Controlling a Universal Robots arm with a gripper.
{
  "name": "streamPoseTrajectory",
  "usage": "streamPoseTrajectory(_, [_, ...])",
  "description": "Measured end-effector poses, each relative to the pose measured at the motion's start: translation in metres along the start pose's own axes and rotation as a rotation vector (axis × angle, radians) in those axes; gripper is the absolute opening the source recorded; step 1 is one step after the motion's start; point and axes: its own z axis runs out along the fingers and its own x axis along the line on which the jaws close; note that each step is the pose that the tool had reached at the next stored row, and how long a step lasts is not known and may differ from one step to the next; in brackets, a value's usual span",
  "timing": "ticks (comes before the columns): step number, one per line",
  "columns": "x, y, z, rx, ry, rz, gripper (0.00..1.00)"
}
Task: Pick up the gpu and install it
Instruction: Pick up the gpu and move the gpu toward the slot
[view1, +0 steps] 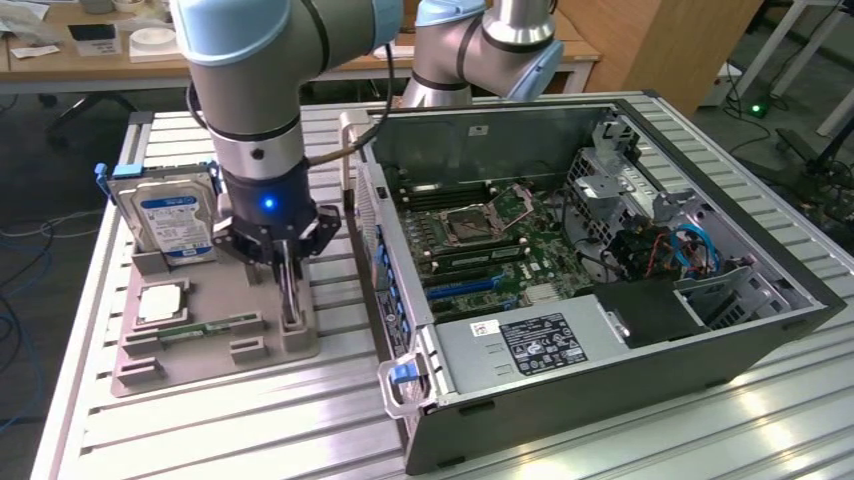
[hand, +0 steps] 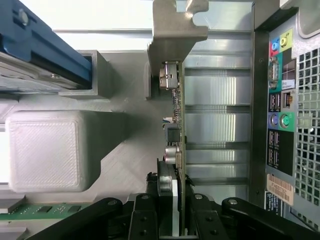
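Pincer (hand: 170, 189) clamped on the gpu (hand: 178, 102), a thin dark card seen edge-on, silvery bracket (hand: 176, 30) outermost; its faces hidden, near end lost inside the grip.

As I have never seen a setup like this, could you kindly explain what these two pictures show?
The large grey and blue machine is a robot arm with a gripper at its end. One picture comes from a camera standing off the arm, looking over the whole metal table. The other comes from a camera on the wrist, looking along the gripper. On the table sits a grey tray holding computer parts: a hard drive standing upright, a processor chip lying flat, a green memory stick, and the gpu, a thin card standing on edge. On the exterior view's right of the tray lies an open computer case with its mainboard showing. The gripper is down at the gpu, which sits in the tray. It is gripped.
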Motion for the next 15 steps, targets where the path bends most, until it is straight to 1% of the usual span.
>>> streamPoseTrajectory(6, [0.0, 0.0004, -0.0106, -0.0024, 0.0, 0.0, 0.28])
streamPoseTrajectory(12, [0.0, 0.0007, -0.0218, -0.0038, 0.0, 0.0, 0.28])
streamPoseTrajectory(15, [0.0, 0.0008, -0.0259, -0.0041, 0.0001, 0.0, 0.28])
